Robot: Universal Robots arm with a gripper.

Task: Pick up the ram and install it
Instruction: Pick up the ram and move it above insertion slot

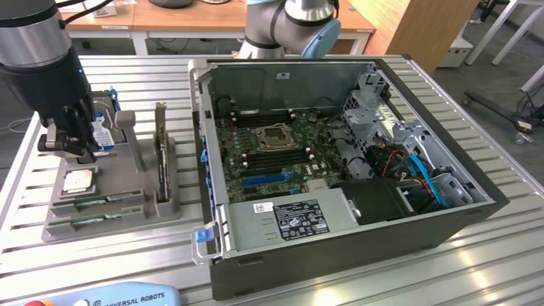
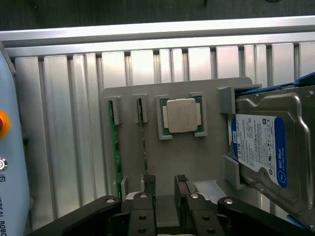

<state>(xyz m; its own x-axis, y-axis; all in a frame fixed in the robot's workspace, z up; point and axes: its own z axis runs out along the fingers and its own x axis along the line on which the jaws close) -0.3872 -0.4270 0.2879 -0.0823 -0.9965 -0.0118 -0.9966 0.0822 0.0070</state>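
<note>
The claw (image 2: pixel 166 180) hangs spread and empty above the grey holder (image 2: pixel 187 157), both fingertips well clear of the slotted ram (image 2: pixel 143 142).

Gripper (image 1: pixel 75 153) is above the grey holder (image 1: pixel 119 213) with its fingers (image 2: pixel 147 186) apart. The hard drive (image 2: pixel 261 147) stands upright just beside the CPU (image 2: pixel 182 115), so that side is tight. The expansion card (image 1: pixel 162 150) stands on edge between holder and PC case (image 1: pixel 340 255) and walls that side off. The ram sticks (image 2: pixel 117 147) sit close together with a narrow gap. Past them is open slatted table (image 2: pixel 59 123), then the teach pendant (image 2: pixel 10 147). The case is open on top. The drive cage (image 1: pixel 374 102) and cables (image 1: pixel 425 178) crowd the exterior view's right, and nothing stands over the memory slots (image 1: pixel 255 118).
</note>
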